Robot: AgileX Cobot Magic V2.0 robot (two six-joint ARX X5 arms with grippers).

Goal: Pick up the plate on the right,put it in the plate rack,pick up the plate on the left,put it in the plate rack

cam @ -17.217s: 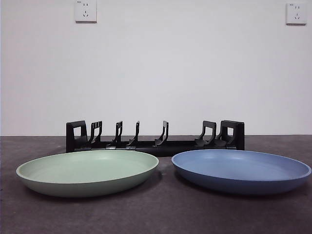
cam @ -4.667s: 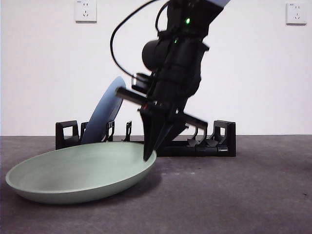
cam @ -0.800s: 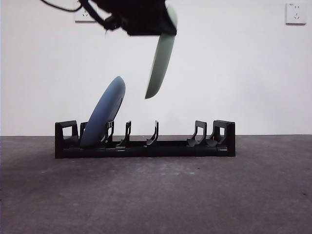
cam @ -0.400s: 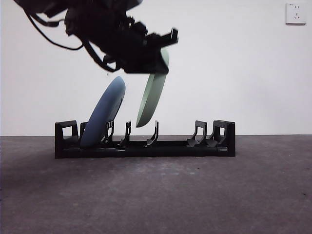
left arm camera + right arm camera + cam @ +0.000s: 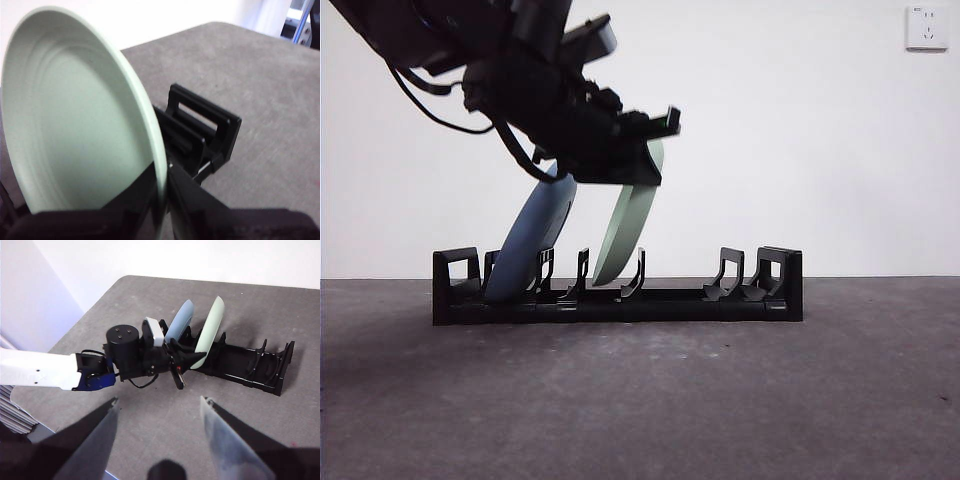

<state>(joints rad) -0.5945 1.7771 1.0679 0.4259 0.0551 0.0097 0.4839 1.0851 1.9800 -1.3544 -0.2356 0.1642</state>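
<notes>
The green plate [image 5: 626,228] is gripped at its rim by the left gripper [image 5: 638,178], tilted w/ its lower edge in the rack [image 5: 620,298] beside the blue plate [image 5: 532,240], while the right gripper [image 5: 159,412] is held open above.

A long, low black plate rack [image 5: 620,290] sits on a dark grey tabletop [image 5: 720,400], with blocky ends and several upright curved prongs along its length. A blue plate [image 5: 530,245] stands on edge in a slot near the rack's left end in the front view, leaning to the right. Just beside it, a pale green plate [image 5: 625,230] is held on edge at a similar lean, its lower rim down between the prongs of a slot nearer the middle. The left gripper [image 5: 162,200] clamps the green plate's upper rim. The two plates are apart, not touching.
</notes>
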